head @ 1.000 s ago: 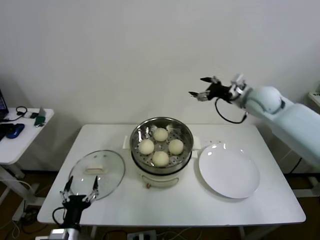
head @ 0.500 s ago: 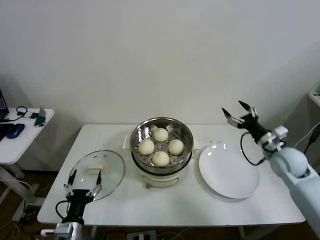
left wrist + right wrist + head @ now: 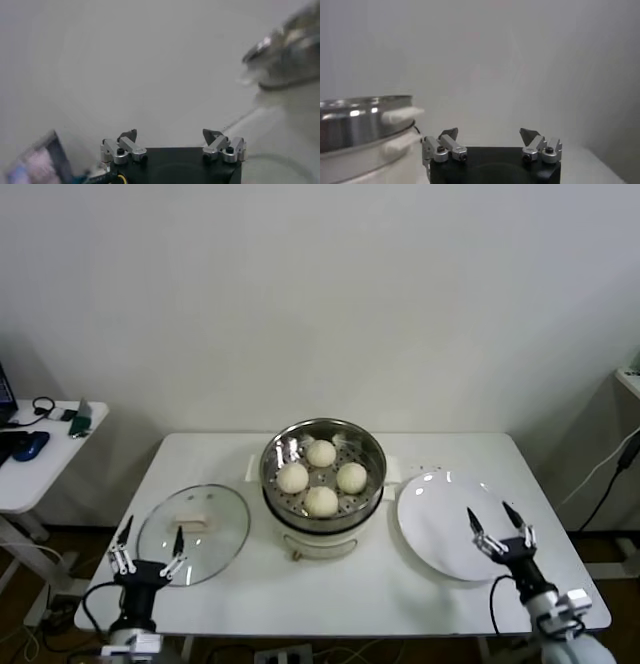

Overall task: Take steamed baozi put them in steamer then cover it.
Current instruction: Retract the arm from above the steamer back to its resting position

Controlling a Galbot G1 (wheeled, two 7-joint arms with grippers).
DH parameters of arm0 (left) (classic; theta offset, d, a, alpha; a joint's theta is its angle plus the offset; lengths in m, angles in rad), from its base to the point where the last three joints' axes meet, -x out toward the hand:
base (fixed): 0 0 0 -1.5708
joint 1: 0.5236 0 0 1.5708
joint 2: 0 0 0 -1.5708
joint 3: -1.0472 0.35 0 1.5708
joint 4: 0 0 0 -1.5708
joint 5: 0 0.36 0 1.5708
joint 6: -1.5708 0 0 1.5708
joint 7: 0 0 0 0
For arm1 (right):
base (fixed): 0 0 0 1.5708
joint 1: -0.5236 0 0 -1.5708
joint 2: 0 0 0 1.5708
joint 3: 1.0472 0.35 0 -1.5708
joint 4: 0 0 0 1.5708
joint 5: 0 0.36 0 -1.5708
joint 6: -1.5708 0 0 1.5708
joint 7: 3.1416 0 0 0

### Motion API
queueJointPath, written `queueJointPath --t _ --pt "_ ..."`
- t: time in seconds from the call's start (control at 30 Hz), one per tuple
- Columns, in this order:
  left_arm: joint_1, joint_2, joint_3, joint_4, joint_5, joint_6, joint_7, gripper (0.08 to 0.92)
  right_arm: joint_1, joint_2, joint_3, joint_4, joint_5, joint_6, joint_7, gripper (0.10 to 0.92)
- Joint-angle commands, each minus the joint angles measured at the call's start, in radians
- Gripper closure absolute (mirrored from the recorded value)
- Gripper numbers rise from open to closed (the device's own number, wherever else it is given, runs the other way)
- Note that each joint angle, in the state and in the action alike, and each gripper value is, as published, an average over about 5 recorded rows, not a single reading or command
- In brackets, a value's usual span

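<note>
Even, soft room light falls from overhead — shadows under the steamer [image 3: 322, 484] are faint. Its steel rim and the glass cover [image 3: 194, 533] catch small glints. In the left wrist view the steamer is smeared — blurred and out of focus.

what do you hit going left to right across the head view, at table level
left gripper → cover → steamer holding the four steamed baozi → white plate → right gripper, open over the plate's near right edge
</note>
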State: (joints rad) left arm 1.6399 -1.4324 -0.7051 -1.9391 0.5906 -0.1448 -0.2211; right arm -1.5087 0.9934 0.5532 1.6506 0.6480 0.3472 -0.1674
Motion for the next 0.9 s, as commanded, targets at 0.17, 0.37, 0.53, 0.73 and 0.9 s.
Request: queueJointPath --t 0.17,0.37,0.53,0.73,0.9 --pt "-0.123 0.043 -0.001 0.304 0.775 0.103 -0.244 0.177 -0.129 0.145 0.02 0.026 -0.057 0.062 0.007 0.203" --pt "-0.191 0.038 0.009 0.409 0.849 0.114 -0.2 0.177 -0.14 0.17 0.008 0.024 -0.076 0.081 0.005 0.203" --pt "-0.227 0.035 0.023 0.453 0.852 0.117 -0.188 0.177 -0.146 0.179 0.003 0.012 -0.087 0.103 -0.003 0.203" --pt "-0.273 0.042 0.035 0.489 0.844 0.12 -0.178 0.177 -0.148 0.187 0.002 0.001 -0.096 0.114 -0.009 0.203" --pt "-0.311 0.051 0.052 0.5 0.828 0.121 -0.165 0.177 -0.15 0.197 0.001 -0.004 -0.105 0.122 -0.01 0.203"
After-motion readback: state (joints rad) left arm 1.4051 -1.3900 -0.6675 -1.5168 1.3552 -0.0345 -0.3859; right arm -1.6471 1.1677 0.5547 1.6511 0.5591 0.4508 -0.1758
